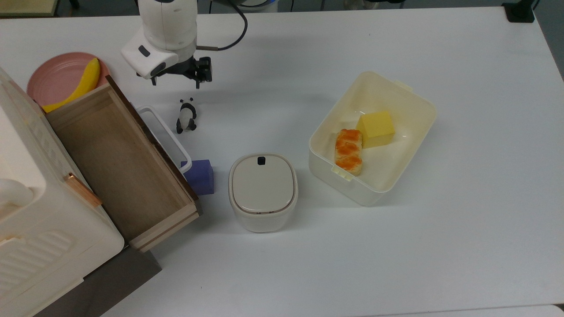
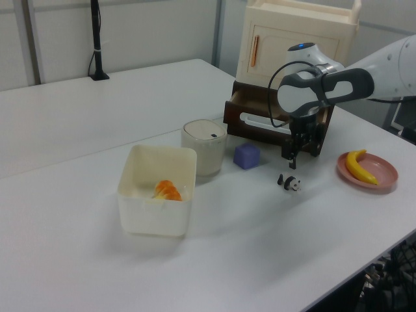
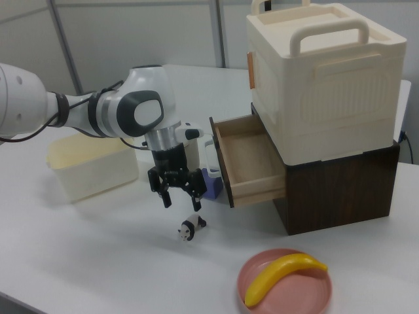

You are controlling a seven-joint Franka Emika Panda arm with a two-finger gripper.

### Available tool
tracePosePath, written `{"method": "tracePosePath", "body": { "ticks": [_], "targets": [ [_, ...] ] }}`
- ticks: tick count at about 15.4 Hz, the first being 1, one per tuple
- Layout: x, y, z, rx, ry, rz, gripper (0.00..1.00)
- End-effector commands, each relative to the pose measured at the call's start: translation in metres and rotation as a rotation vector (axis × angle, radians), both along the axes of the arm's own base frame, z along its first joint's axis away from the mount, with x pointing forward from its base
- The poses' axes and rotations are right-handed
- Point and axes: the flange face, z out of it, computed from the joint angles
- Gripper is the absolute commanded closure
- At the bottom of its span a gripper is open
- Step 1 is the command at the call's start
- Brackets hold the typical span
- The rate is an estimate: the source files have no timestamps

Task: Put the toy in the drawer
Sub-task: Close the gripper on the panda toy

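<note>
On the white table (image 3: 98, 261) near the drawer's handle: toy (image 3: 188, 229) lies free | gripper (image 3: 181, 194) hangs open just above it, toward the top view's upper side | drawer (image 3: 252, 163) stands open behind.

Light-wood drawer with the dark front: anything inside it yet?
The light-wood drawer stands open with bare wood across the floor in the top view. The small black-and-white panda toy is on the table, below the open gripper.
</note>
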Motion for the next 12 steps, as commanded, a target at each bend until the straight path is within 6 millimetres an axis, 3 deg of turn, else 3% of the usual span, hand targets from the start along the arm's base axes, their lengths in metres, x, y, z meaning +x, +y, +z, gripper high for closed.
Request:
{"method": "tracePosePath", "body": {
  "ticks": [1, 5, 9, 12],
  "targets": [
    [0.005, 0.005, -0.021, -0.021, -0.054, -0.043, 0.02],
    [0.008, 0.010, -0.041, -0.024, -0.030, -0.036, 0.03],
    [0.009, 0.010, -0.043, -0.024, -0.033, -0.034, 0.03],
    [0.010, 0.011, -0.057, -0.027, -0.012, -0.029, 0.17]
  ]
}}
